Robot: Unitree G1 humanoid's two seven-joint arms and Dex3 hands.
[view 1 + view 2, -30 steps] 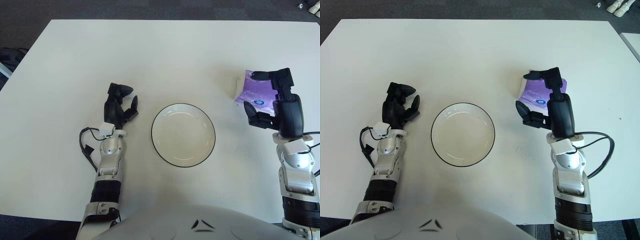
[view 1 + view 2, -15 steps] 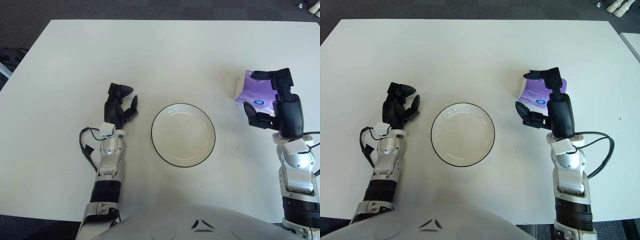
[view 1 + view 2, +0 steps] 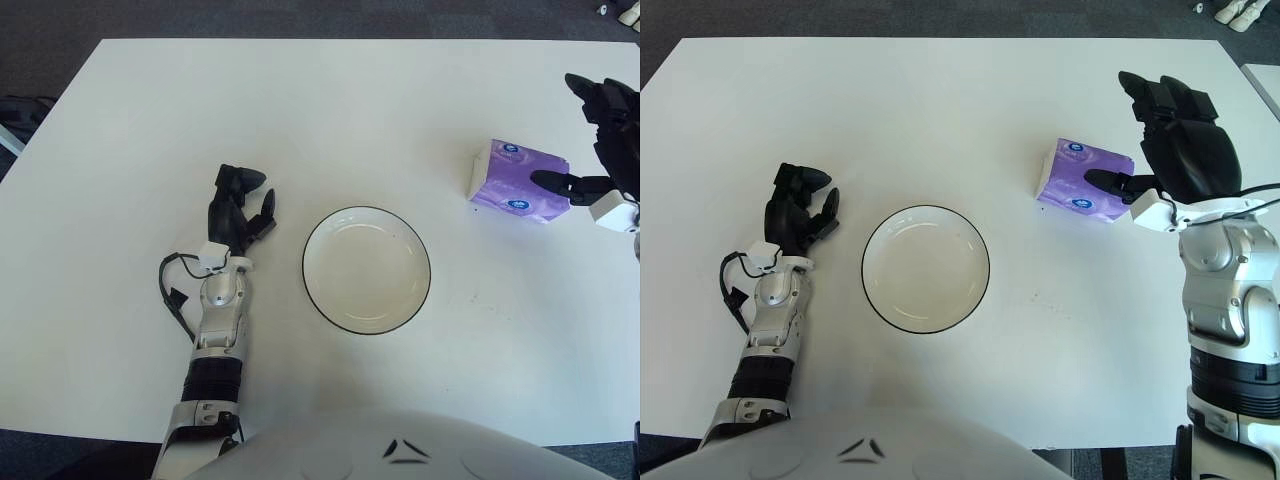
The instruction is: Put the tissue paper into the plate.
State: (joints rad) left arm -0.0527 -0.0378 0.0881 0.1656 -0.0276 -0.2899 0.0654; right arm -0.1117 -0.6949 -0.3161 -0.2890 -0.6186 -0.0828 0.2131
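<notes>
Soft, light tissue pack (image 3: 1083, 188) lies at the plate's (image 3: 926, 322) two o'clock; right hand (image 3: 1175, 150), spread, should pinch its long sides.

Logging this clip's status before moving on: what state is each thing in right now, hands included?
tissue pack: lying flat on the table, outside the plate, not grasped.
plate: upright, nothing in it.
right hand: fingers spread, raised beside the pack's right end, thumb tip above its top.
left hand: idle left of the plate, holding nothing.
table: carrying the plate and pack.
</notes>
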